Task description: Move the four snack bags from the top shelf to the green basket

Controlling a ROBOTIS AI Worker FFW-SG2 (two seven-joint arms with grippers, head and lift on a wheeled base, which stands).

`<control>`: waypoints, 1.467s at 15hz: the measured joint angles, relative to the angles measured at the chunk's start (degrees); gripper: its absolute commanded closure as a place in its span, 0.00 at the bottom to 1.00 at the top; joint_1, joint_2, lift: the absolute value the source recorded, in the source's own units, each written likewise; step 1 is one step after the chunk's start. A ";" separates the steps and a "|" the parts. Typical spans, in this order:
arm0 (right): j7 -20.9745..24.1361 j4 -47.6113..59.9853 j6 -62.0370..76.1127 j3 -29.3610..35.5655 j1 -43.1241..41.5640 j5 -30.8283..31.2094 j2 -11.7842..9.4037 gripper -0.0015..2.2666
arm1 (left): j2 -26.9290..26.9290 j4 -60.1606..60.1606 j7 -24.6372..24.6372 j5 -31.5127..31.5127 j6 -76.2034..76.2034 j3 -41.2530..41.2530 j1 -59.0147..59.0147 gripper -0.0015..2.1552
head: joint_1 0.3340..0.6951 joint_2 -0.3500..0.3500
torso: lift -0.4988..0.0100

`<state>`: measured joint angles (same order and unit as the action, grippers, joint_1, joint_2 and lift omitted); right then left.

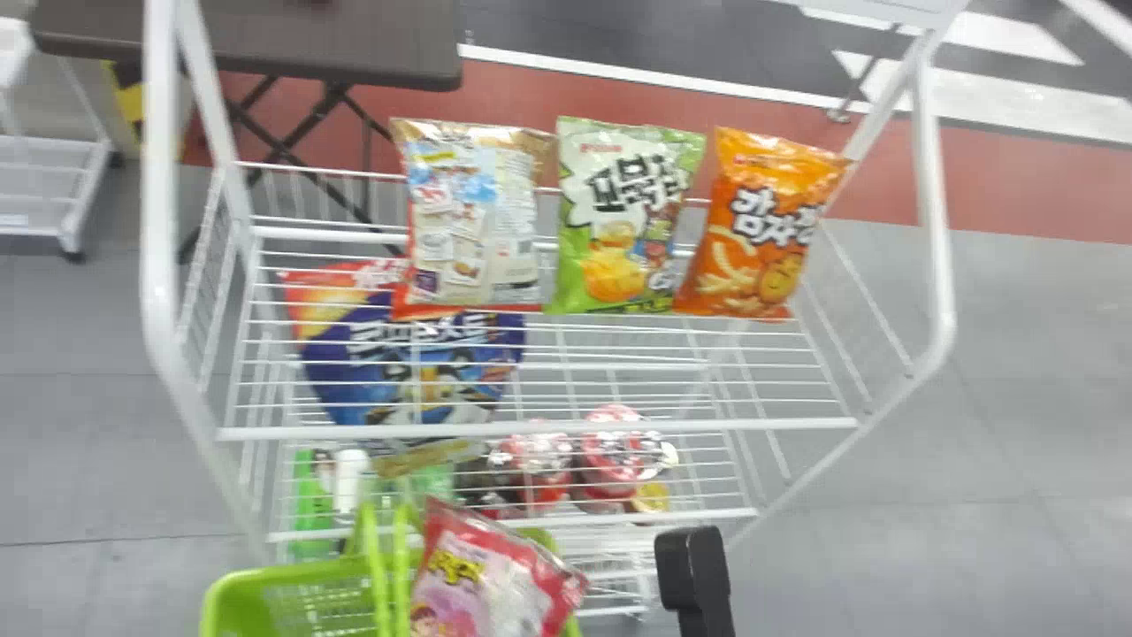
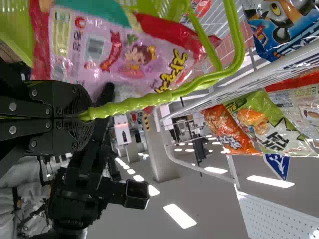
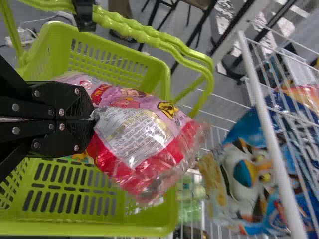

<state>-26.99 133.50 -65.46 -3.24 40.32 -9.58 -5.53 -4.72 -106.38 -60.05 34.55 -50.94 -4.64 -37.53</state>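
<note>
Three snack bags stand on the top shelf: a tan one (image 1: 469, 212), a green one (image 1: 623, 217) and an orange one (image 1: 761, 226). The pink snack bag (image 1: 486, 575) is over the green basket (image 1: 292, 584). Part of my right arm's gripper assembly (image 1: 694, 566) shows at the bottom of the head view. In the right wrist view, my right gripper (image 3: 92, 119) is shut on an end of the pink bag (image 3: 142, 134), above the basket (image 3: 119, 226). My left gripper (image 2: 85, 117) is shut on the basket's green handle (image 2: 164, 97).
The white wire rack (image 1: 539, 431) stands in front, its front edge close to the basket. Lower down are a blue bag (image 1: 416, 372) and red-and-white packages (image 1: 610, 451). A dark table (image 1: 336, 44) stands behind the rack at the left.
</note>
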 measured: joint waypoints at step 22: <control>4.64 -0.01 20.92 3.11 -2.21 5.41 1.03 0.03 | -0.08 -0.67 0.50 -0.42 0.00 1.44 -0.42 0.77 | 1.00 0.12 | 0.98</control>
<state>-22.35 133.49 -44.54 -0.13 38.11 -4.17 -4.50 -4.80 -107.05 -59.55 34.14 -50.94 -3.19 -37.95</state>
